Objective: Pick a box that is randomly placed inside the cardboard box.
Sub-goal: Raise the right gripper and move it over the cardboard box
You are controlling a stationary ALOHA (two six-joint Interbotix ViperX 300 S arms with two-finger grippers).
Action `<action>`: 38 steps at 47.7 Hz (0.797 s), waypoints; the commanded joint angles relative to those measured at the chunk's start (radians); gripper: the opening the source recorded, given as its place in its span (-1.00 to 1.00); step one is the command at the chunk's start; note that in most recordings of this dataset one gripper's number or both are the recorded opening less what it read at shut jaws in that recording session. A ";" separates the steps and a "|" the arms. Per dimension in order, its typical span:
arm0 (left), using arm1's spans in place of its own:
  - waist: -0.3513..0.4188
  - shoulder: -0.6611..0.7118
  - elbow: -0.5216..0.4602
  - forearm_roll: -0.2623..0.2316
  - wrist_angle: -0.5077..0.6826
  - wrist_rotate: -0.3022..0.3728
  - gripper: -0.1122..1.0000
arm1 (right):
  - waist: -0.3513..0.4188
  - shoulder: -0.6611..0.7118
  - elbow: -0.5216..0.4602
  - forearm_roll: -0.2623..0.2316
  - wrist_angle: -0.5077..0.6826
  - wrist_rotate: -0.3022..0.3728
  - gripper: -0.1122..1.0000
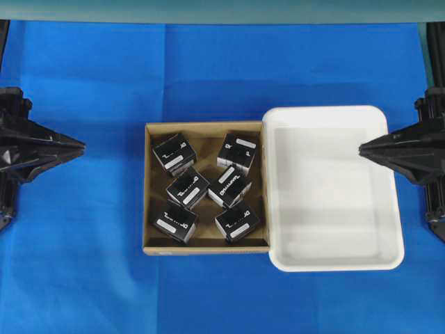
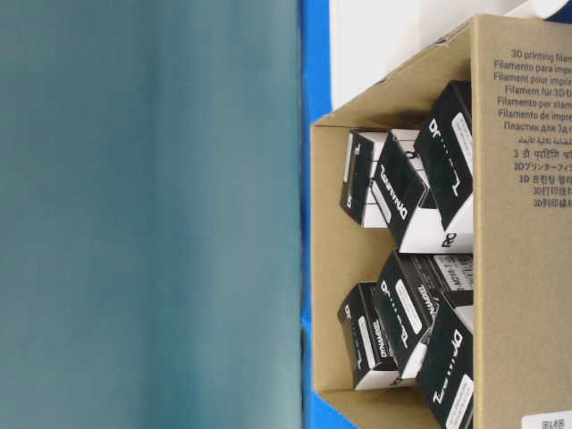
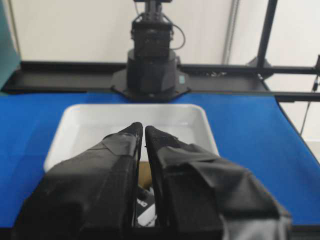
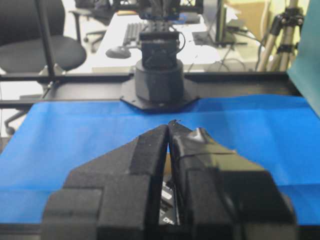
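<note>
The brown cardboard box (image 1: pixel 149 188) sits at the table's middle and holds several small black boxes with white labels, such as one at its back left (image 1: pixel 174 153) and one at its front right (image 1: pixel 237 222). They also show in the table-level view (image 2: pixel 398 183) inside the cardboard box (image 2: pixel 523 223). My left gripper (image 1: pixel 82 147) is shut and empty, far left of the cardboard box; its tips show in the left wrist view (image 3: pixel 144 128). My right gripper (image 1: pixel 361 148) is shut and empty, over the white tray's right edge; it shows in the right wrist view (image 4: pixel 169 126).
A white plastic tray (image 1: pixel 389 229) stands right against the cardboard box's right side and shows in the left wrist view (image 3: pixel 65 130). Blue cloth (image 1: pixel 83 278) covers the table. Each arm's base faces the other across the table (image 3: pixel 152 65) (image 4: pixel 159 75).
</note>
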 commanded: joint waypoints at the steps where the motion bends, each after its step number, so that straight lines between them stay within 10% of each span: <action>1: 0.003 -0.023 -0.066 0.014 0.034 -0.031 -0.54 | -0.009 0.006 -0.038 0.026 0.003 0.017 -0.54; 12: 0.026 -0.051 -0.115 0.014 0.187 -0.038 -0.92 | -0.123 0.018 -0.206 0.207 0.331 0.077 -0.78; 38: 0.026 -0.058 -0.204 0.014 0.609 -0.126 -0.92 | -0.233 0.209 -0.653 0.170 1.098 0.100 -0.78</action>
